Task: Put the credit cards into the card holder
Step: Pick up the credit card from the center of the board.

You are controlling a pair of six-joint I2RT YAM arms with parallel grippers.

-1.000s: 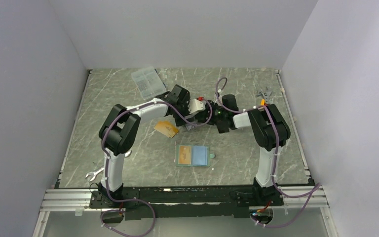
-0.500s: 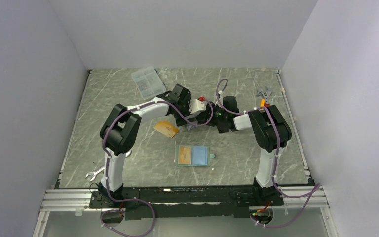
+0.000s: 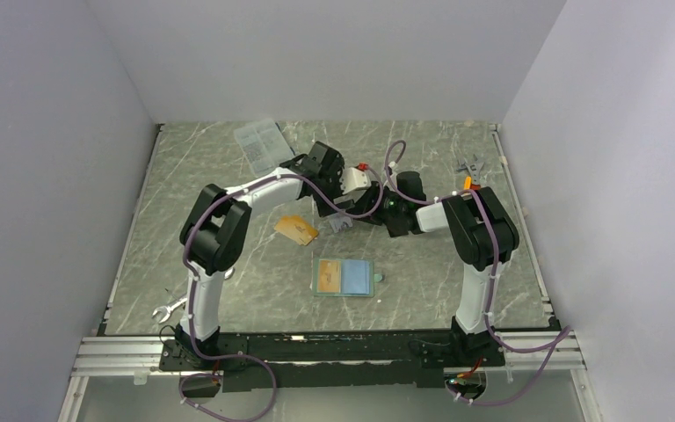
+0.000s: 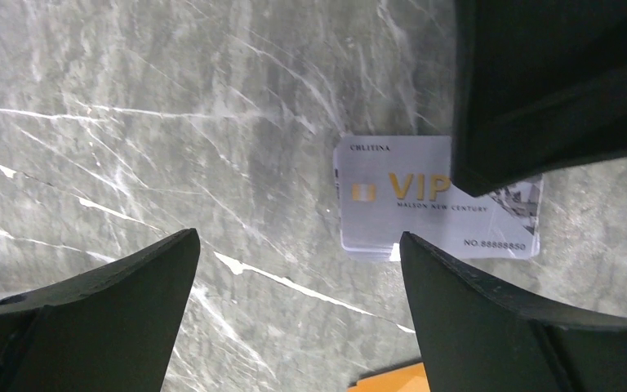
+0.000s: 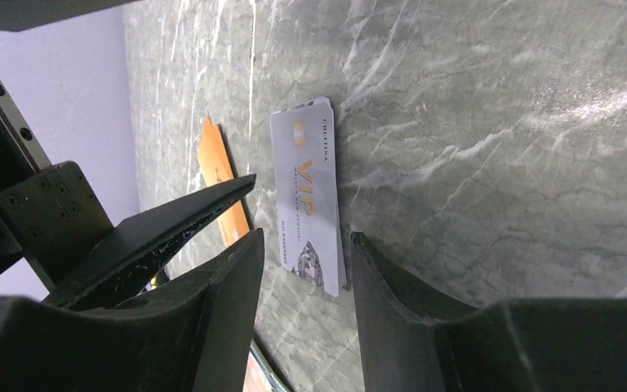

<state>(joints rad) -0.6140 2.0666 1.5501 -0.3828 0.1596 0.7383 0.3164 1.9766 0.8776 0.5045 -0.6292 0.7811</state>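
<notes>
Table was grey-green marble-look w/ white veins, boxed in by plain pale walls at 9, 12 & 3 o'c. An alu rail ran along the 6 o'c edge. Both arms met near table centre, a bit toward 12.

L gripper was spread fully wide, holding nothing, hanging over bare stone w/ the silvery VIP card at approx 1 o'c ahead of it. R gripper stood roughly half open. That card's near end lay flat on the table btwn its fingers, no pad seen pressing it. In L wrist view one R finger covered the card's corner; contact couldn't be told.

Orange card lay flat at 9 o'c of the silvery one, apart from it. Card holder lay open & flat at 6 o'c of both cards, near them, w/ an orange-tan left half & light blue right half.

Clear compartment box sat at 11 o'c of the table, a wrench at 7 o'c, a small metal tool at 2 o'c.
</notes>
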